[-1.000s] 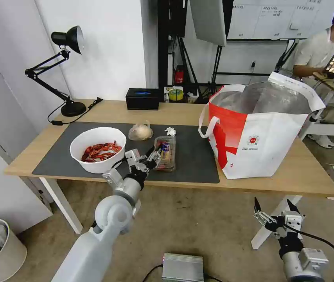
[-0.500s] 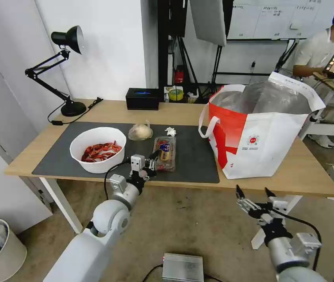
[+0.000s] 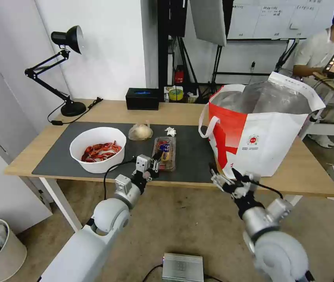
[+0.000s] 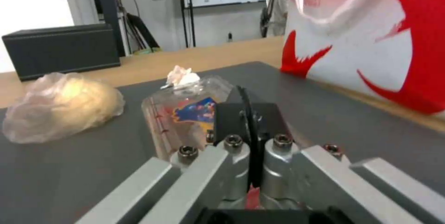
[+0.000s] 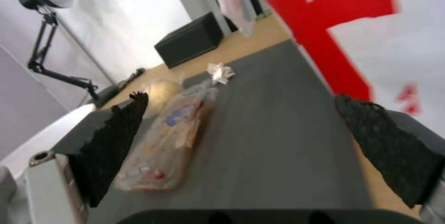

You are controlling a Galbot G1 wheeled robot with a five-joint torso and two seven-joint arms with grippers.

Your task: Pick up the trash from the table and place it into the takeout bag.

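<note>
clear clamshell tray (image 3: 164, 153) flat on the dark grey mat (image 3: 192, 164), just ahead of the left tool (image 3: 155, 161), which sits at the mat's near edge with fingers pressed together on nothing. crumpled white tissue (image 3: 170, 131) just beyond the tray's far end, knotted clear bag (image 3: 140, 132) beyond the left tool and slightly to its left, white bowl of red crayfish shells (image 3: 98, 149) further to its left. black box (image 3: 142, 98) well beyond, at the bench's (image 3: 108, 111) far side. right tool (image 3: 226, 178) at the bench's near edge, fingers (image 5: 116, 140) spread wide and empty, tray ahead and to its left across bare mat. takeout bag (image 3: 261, 129) upright just to the right tool's right, foil-lined mouth open, white loop handle (image 3: 206, 124) hanging on the side toward the mat. black desk lamp (image 3: 63, 66) far off at the bench's back left corner.
</note>
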